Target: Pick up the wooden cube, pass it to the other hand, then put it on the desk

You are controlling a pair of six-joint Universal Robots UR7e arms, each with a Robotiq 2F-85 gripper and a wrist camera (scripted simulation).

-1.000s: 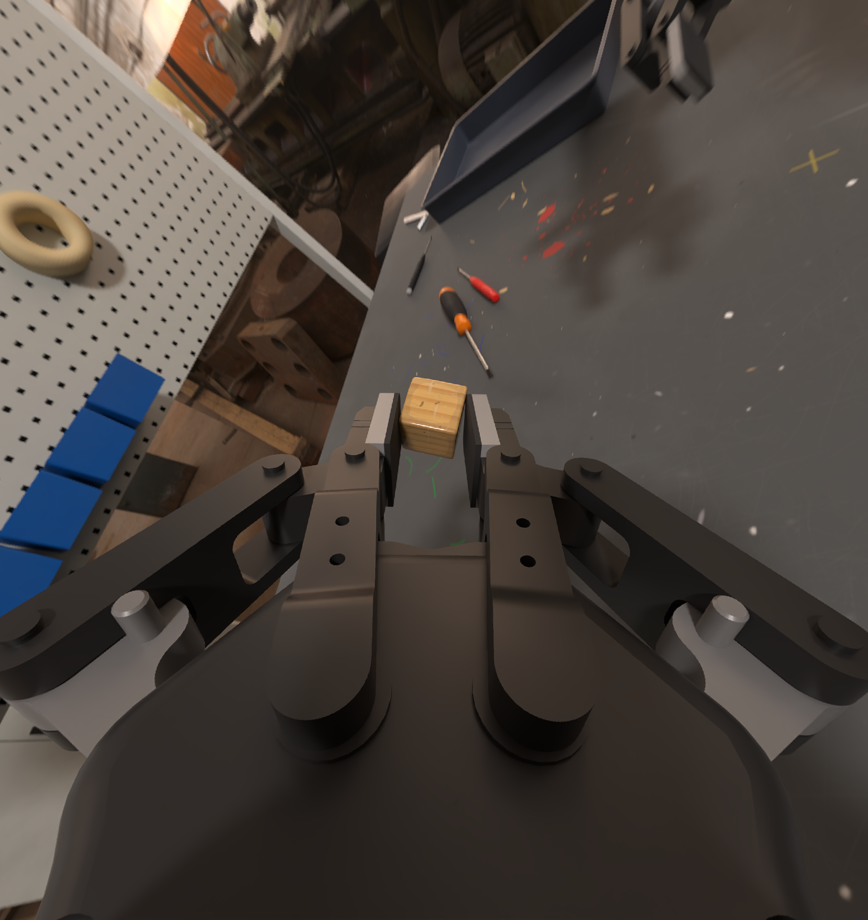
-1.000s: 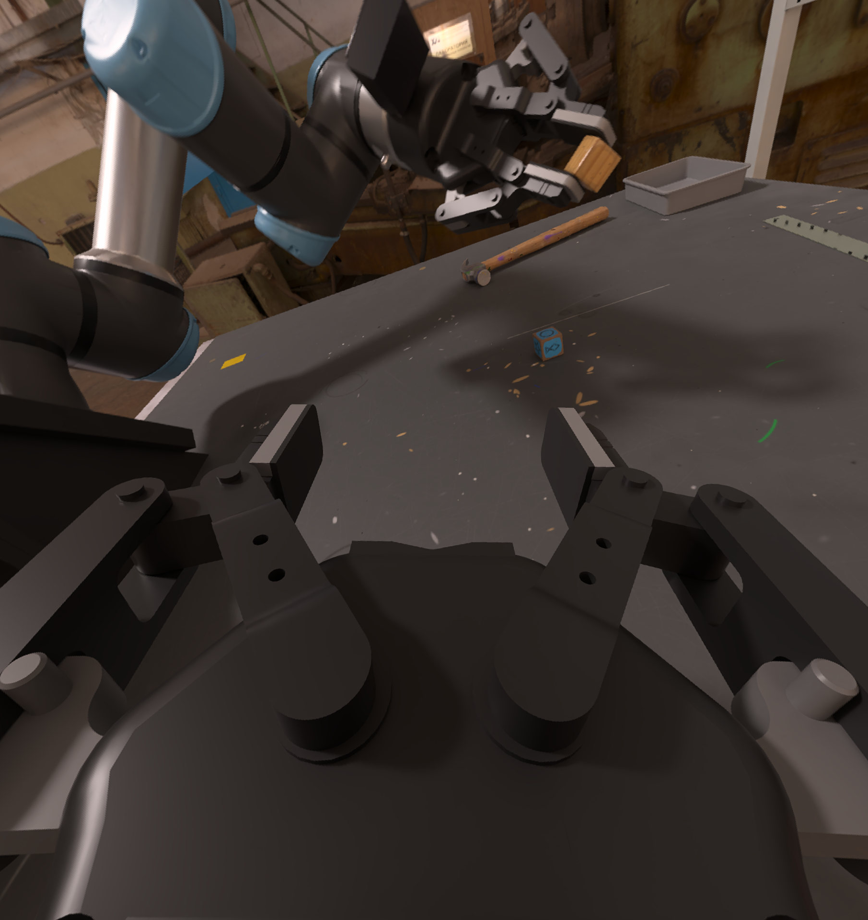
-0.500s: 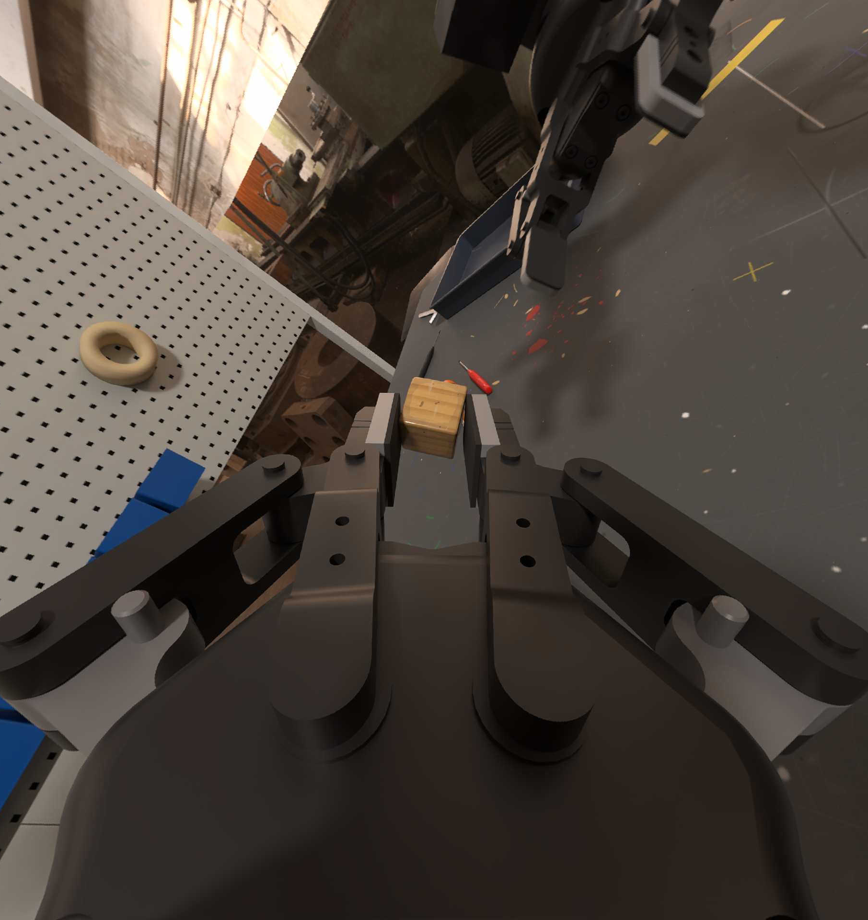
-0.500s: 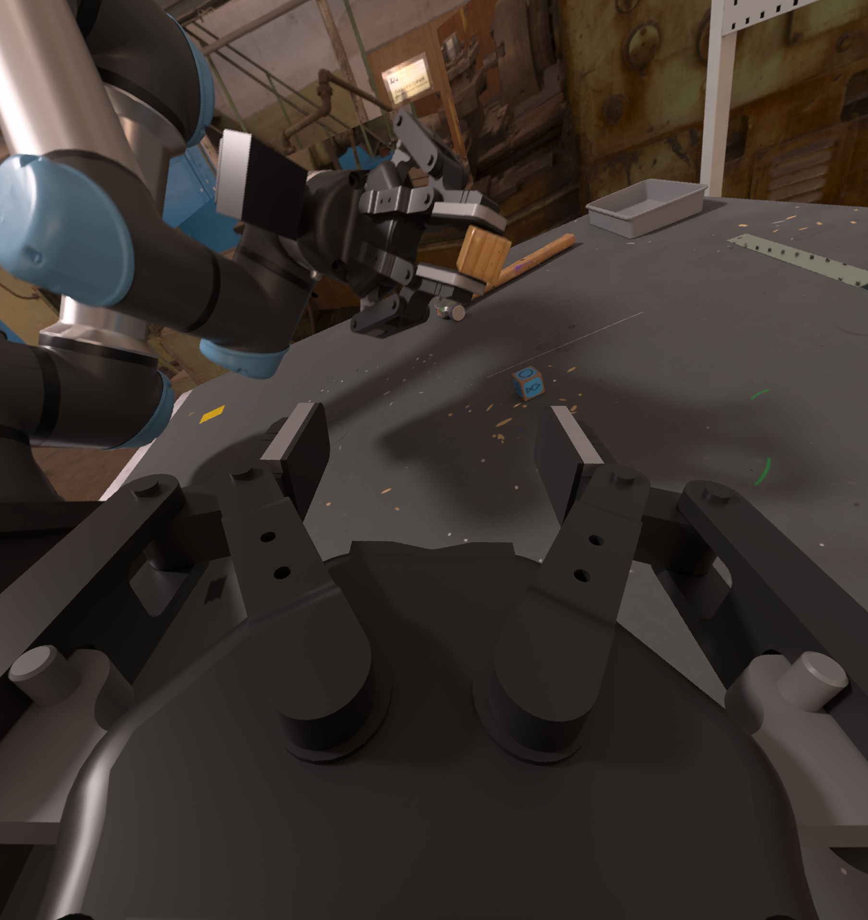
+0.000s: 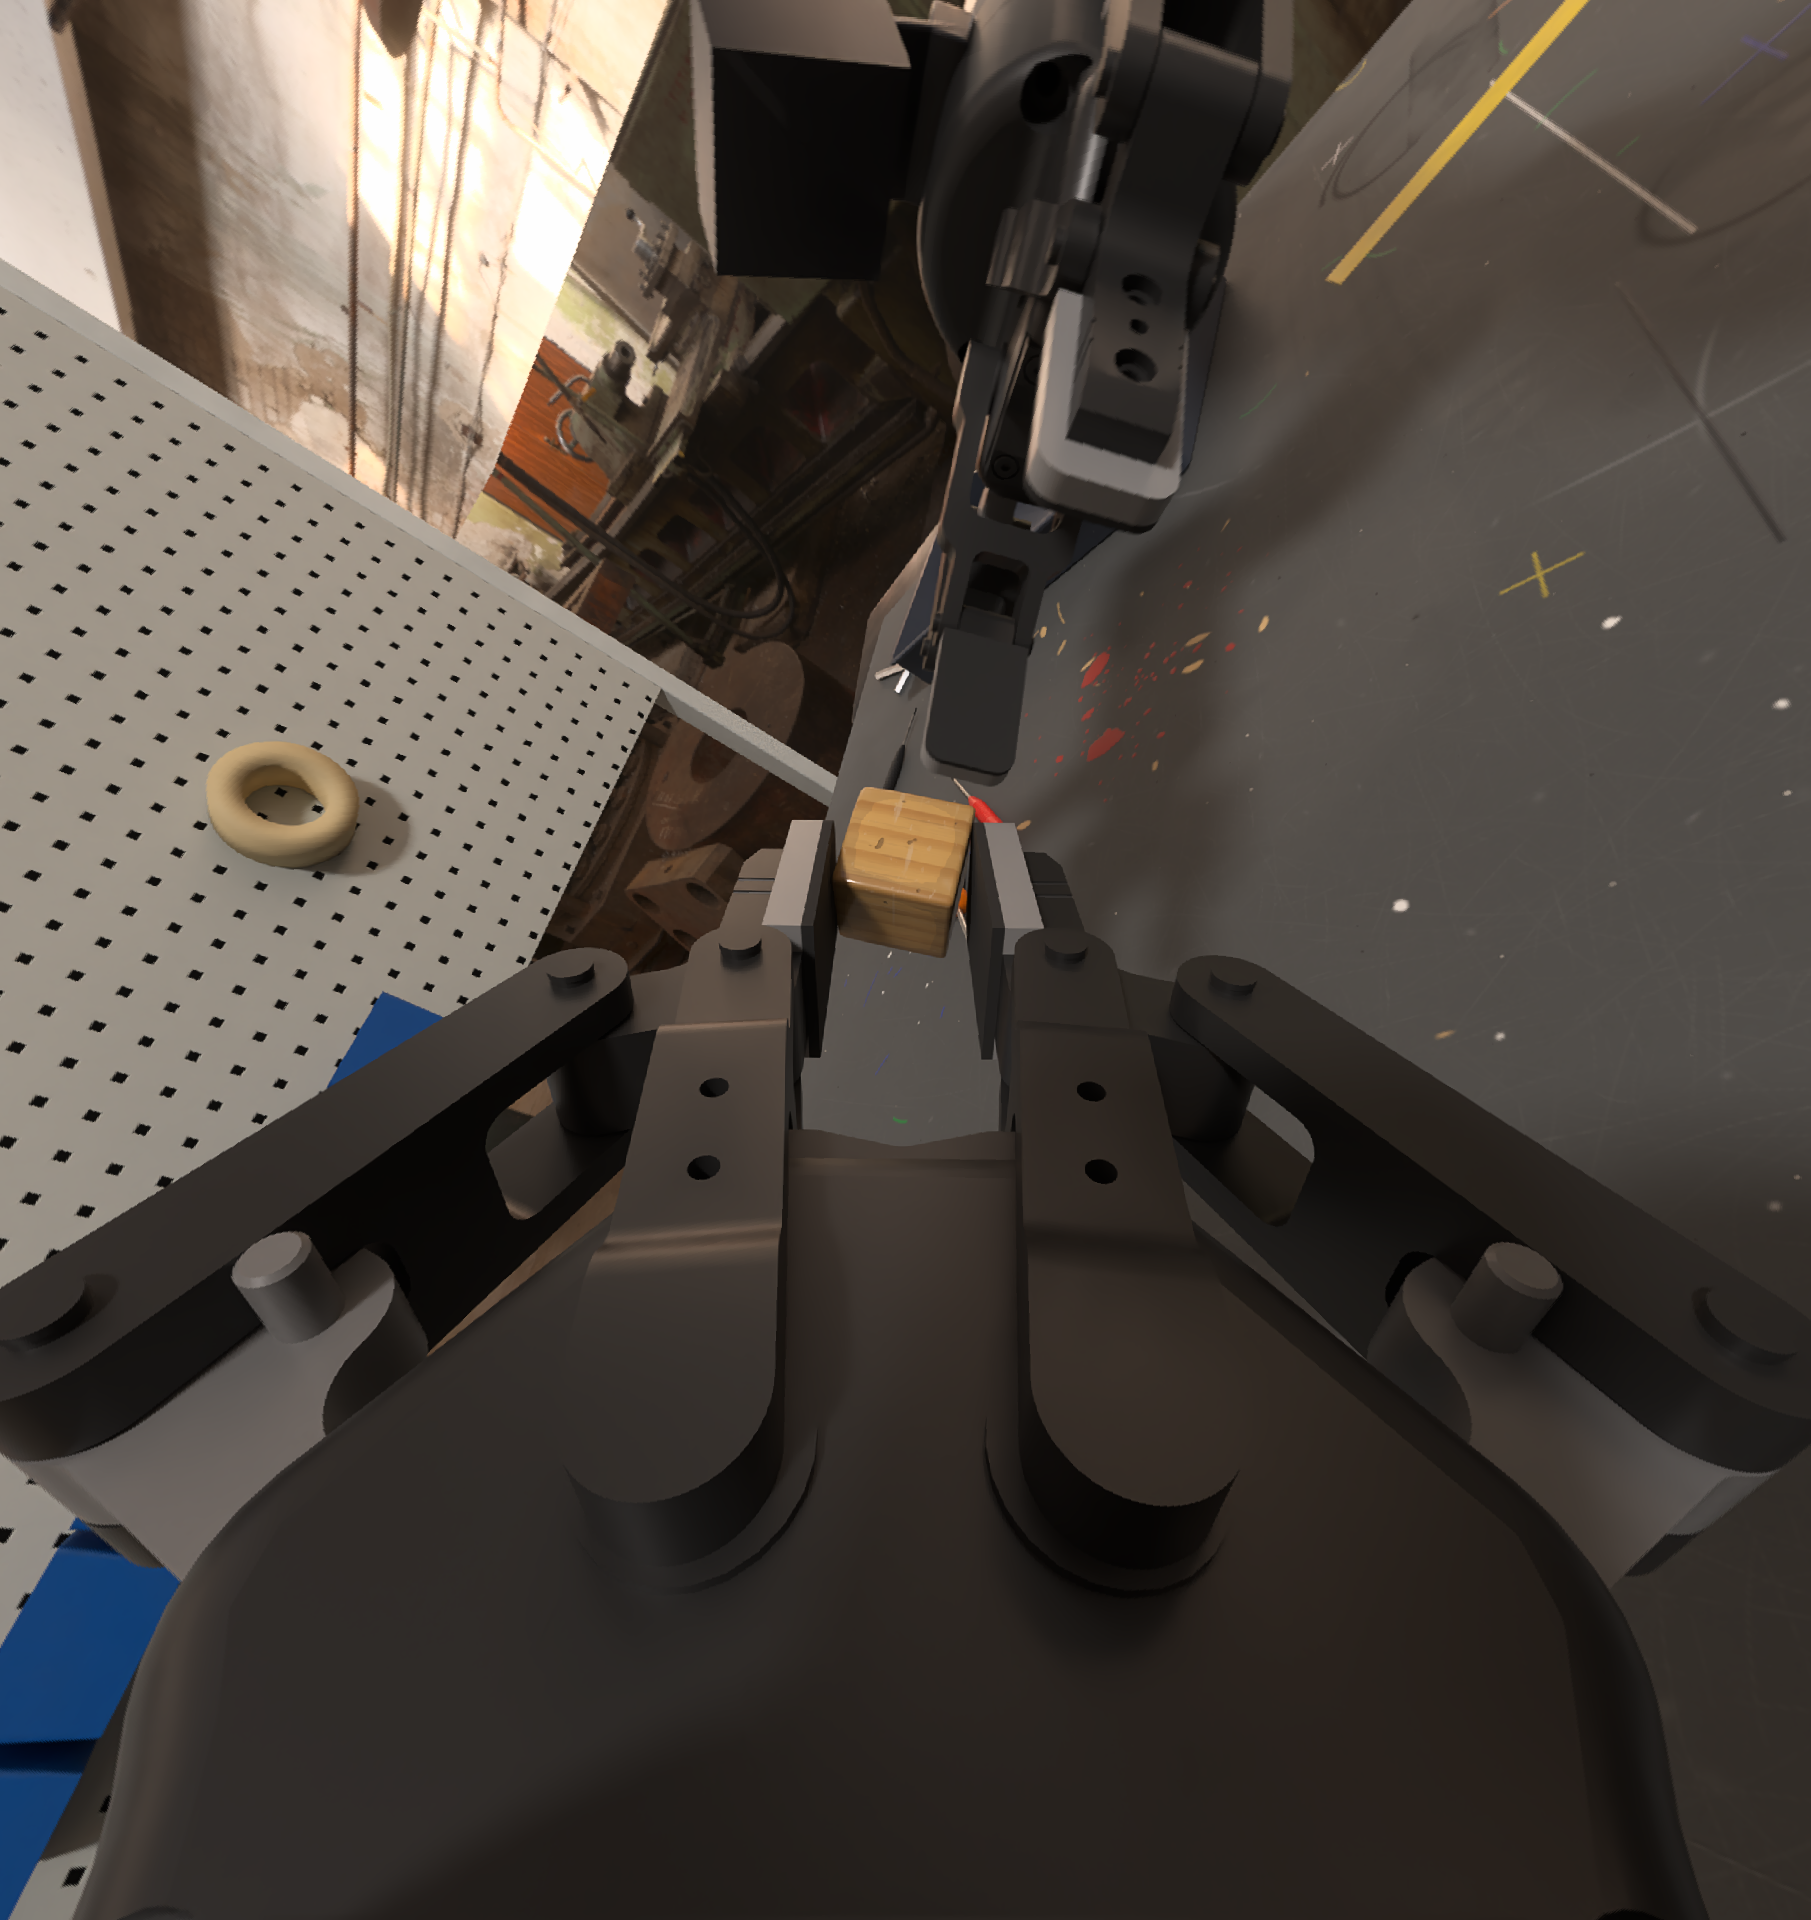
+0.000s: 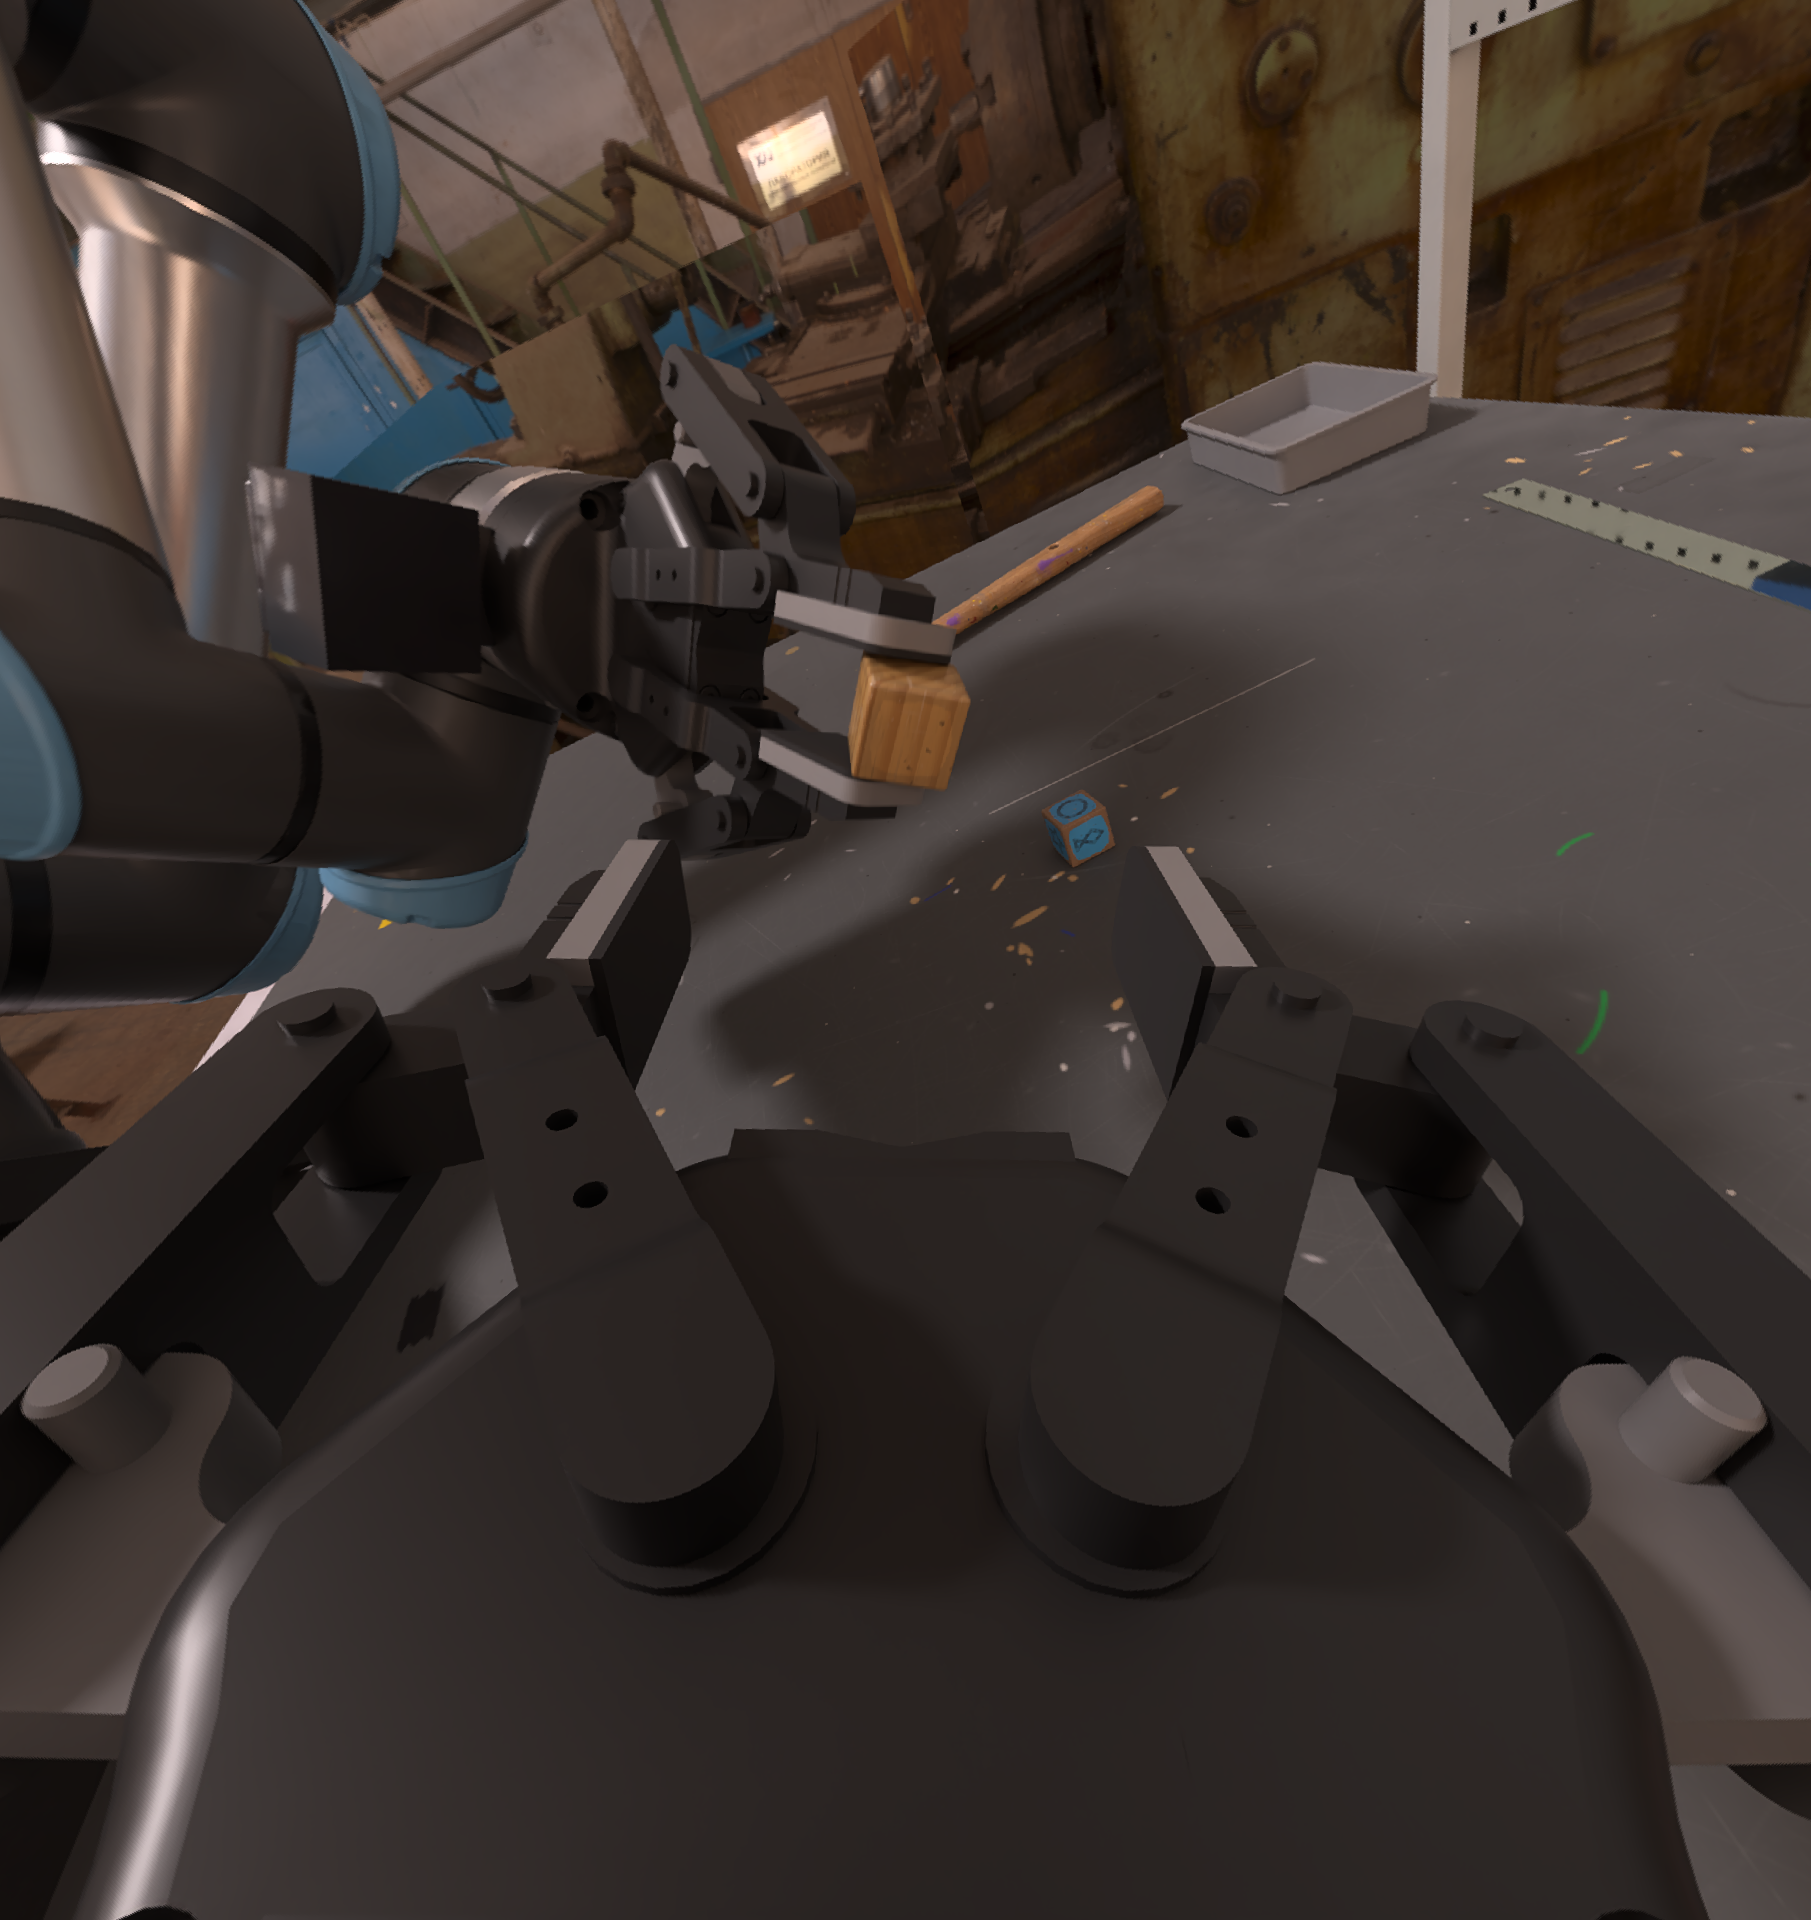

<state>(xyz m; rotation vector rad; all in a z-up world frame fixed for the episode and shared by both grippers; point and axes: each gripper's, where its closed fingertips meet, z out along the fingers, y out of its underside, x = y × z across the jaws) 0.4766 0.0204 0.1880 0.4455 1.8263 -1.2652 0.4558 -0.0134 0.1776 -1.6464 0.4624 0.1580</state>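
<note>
The dark grey bench [image 6: 1503,831] is carrying scattered chips and small tools. The white perforated pegboard panel [image 5: 205,623] is standing at its side, bearing a beige ring [image 5: 280,802]. The left claw [image 6: 885,717] is hanging above the bench, clenched on the light wooden cube [image 6: 906,725], its pads pressing two opposite faces. The right claw [image 6: 906,914] is facing it with jaws spread wide, gripping nothing, close to the cube but apart from it. A wooden-handled hammer [image 6: 1046,561] is lying beyond, near a shallow grey tray [image 6: 1306,426]. A small blue block [image 6: 1077,828] is resting on the bench below the cube.
</note>
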